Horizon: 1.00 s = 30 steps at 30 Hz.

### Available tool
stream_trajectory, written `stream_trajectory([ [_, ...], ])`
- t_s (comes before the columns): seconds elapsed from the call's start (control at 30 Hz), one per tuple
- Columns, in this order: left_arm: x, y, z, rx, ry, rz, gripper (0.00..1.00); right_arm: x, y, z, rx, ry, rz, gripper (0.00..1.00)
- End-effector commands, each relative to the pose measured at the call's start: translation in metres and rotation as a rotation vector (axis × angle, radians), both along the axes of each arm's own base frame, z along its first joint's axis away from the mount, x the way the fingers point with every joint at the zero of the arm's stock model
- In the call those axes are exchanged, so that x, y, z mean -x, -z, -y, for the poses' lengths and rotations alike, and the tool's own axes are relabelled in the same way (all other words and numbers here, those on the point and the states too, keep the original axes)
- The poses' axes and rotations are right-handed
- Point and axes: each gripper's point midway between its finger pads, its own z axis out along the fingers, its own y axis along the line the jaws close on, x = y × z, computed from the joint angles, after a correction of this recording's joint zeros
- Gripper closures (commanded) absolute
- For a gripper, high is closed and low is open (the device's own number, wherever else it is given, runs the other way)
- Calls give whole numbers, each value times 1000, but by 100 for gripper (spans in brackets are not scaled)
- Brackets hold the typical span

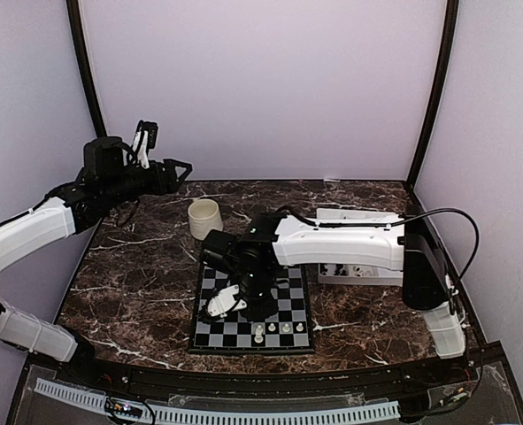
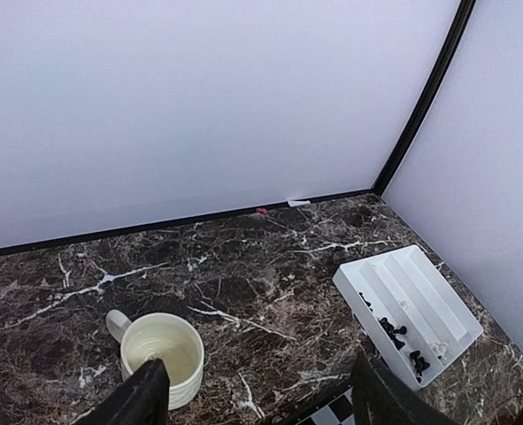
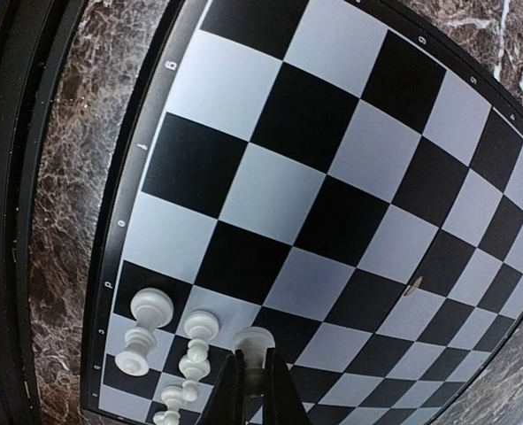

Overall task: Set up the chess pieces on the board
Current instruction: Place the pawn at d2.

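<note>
The right claw (image 3: 252,372) pinches a white chess piece (image 3: 253,339) just under its head, at the board (image 3: 332,177) edge beside other white pieces (image 3: 146,328). Likely light, stiff, slick plastic — best held at the narrow neck. The left claw (image 2: 259,398) hangs spread.

Only readable marks are small white coordinate characters on the board (image 3: 270,133) rim, right wrist view. On the board's left rim one looks like "6". Lower on that rim are maybe "o" and "p", unsure. The upper right rim marks are too small. Nothing else legible.
</note>
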Motion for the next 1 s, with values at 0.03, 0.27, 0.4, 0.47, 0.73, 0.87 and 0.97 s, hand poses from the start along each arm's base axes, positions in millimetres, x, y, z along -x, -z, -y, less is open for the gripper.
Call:
stream_trajectory([
  [0.03,4,-14,-1,3,5,40,27,15,-1,-11,-17,-4,-36,100],
  [0.27,4,-14,-2,-2,1,42,27,20,4,-20,-31,-11,-47,99],
  [0.4,4,-13,-2,-4,2,40,27,21,8,-21,-24,-12,-48,99],
  [0.47,4,-13,-2,-3,2,40,27,21,11,-22,-22,-11,-50,99],
  [0.73,4,-13,-1,-4,6,39,26,22,18,-23,-13,-13,-52,98],
  [0.87,4,-13,-1,-4,7,39,26,21,21,-24,-13,-14,-50,98],
  [0.97,4,-12,-1,-6,7,39,26,21,23,-24,-10,-15,-51,97],
])
